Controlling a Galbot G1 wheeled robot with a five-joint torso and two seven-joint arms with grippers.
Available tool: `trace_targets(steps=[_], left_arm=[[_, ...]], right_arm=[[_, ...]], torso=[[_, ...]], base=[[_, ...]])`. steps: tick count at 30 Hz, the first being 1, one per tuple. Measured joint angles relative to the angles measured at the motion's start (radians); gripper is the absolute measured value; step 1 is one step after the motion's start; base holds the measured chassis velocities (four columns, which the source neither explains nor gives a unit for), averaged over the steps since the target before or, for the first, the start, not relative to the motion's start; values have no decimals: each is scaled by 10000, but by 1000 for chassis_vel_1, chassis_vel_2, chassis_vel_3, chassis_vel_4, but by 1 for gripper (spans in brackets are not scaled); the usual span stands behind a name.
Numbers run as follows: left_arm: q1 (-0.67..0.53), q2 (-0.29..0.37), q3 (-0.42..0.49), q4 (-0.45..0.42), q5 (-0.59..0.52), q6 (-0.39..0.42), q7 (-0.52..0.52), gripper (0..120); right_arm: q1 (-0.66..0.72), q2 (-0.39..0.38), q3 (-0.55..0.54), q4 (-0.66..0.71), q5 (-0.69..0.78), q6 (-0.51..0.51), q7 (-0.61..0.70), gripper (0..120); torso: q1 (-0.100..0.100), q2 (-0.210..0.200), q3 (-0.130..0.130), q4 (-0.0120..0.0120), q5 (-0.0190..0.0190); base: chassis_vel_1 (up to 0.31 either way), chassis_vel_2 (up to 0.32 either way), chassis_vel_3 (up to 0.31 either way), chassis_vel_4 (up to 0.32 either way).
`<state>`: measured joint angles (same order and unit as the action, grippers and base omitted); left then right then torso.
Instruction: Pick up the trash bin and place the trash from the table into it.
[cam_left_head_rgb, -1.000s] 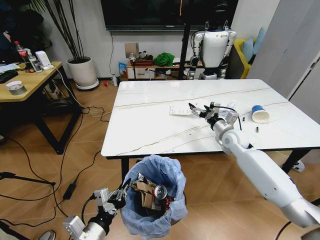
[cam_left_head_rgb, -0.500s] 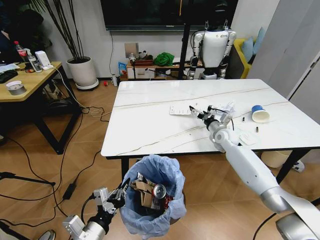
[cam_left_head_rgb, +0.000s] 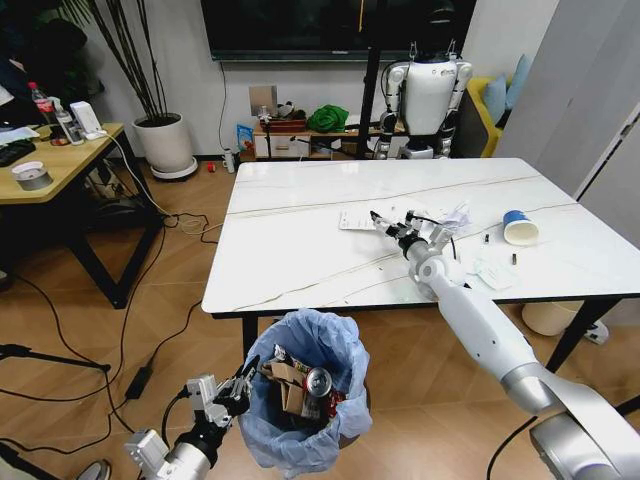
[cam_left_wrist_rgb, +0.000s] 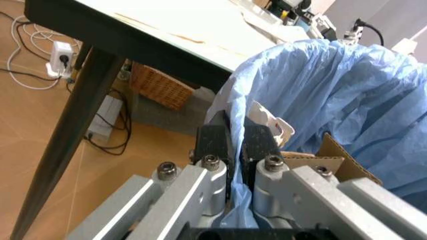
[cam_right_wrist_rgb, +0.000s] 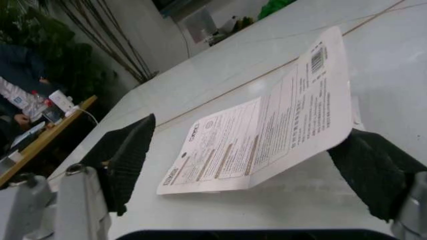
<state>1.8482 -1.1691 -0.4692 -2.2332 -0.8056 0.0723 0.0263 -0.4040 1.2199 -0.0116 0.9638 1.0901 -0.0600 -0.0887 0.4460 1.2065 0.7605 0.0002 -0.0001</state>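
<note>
While the table carries the litter | trash bin at 6 o'clock, left gripper clenched on its liner rim | right gripper released, straddling printed sheet, long axis 8–2 o'clock between fingers; right arm nearer.

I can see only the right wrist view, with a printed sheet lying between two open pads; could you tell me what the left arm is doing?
Observer: The left gripper is shut on the rim of the trash bin, holding it below the near edge of the table.
Operator: Is there anything in the bin?
Observer: Yes, brown cardboard and a red can lie inside the blue liner.
Operator: What else is left on the table?
Observer: A blue-and-white paper cup lies on its side, on the robot's right of the right gripper.
</note>
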Motion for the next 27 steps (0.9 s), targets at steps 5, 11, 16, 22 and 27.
trace_targets(steps=[5, 11, 16, 22, 27], left_arm=[[5, 1, -8, -32, -4, -8, -2, 0], [9, 8, -23, -53, -11, -13, -3, 0], [-8, 9, -23, -53, -22, -17, -2, 0], [-38, 30, -23, -50, -48, -20, -3, 0], [-41, 32, -24, -46, -55, -21, -2, 0]], right_arm=[[108, 103, -38, -116, -6, 29, -81, 65], [147, 139, -44, -228, -28, 37, -135, 43], [143, 140, -43, -290, -62, 53, -201, 30], [64, 150, -14, -347, -96, 80, -294, 7], [-21, 230, -6, -398, -52, 83, -350, 0]], torso=[[0, 0, 0, -1, 1], [0, 0, 0, -1, 1], [0, 0, 0, -1, 1], [0, 0, 0, -2, 1], [0, 0, 0, -1, 1]], base=[[0, 0, 0, 0], [0, 0, 0, 0], [0, 0, 0, 0], [0, 0, 0, 0], [0, 0, 0, 0]])
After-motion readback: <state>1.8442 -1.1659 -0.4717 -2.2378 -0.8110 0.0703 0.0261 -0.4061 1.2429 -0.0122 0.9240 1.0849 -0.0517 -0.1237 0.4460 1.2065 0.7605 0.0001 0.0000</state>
